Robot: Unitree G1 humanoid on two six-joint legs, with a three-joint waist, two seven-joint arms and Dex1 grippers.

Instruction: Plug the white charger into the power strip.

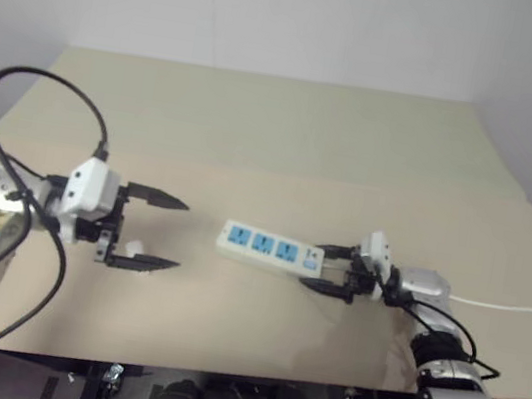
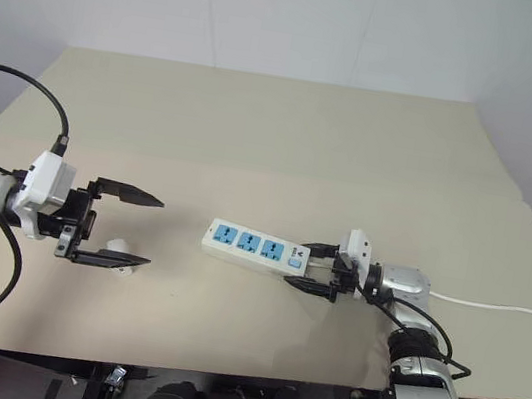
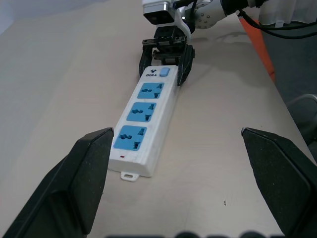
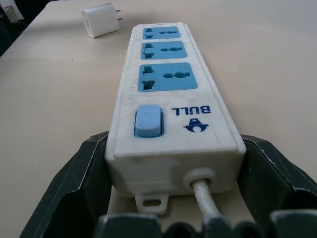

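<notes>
Left claw [image 2: 135, 229] spread wide, empty; the white charger [image 2: 119, 247] lies just under its lower finger: light, rigid, slick, best pinched across its flat sides. Right claw [image 2: 308, 264] clamps the power strip [image 2: 256, 247] at its switch end.

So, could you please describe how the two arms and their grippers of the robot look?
Each gripper has a white boxy housing and two black pointed fingers: the left gripper and the right gripper. The arms are silver-grey metal with black joints. A thick black cable loops over the left arm; thinner black cables run along the right arm.
</notes>
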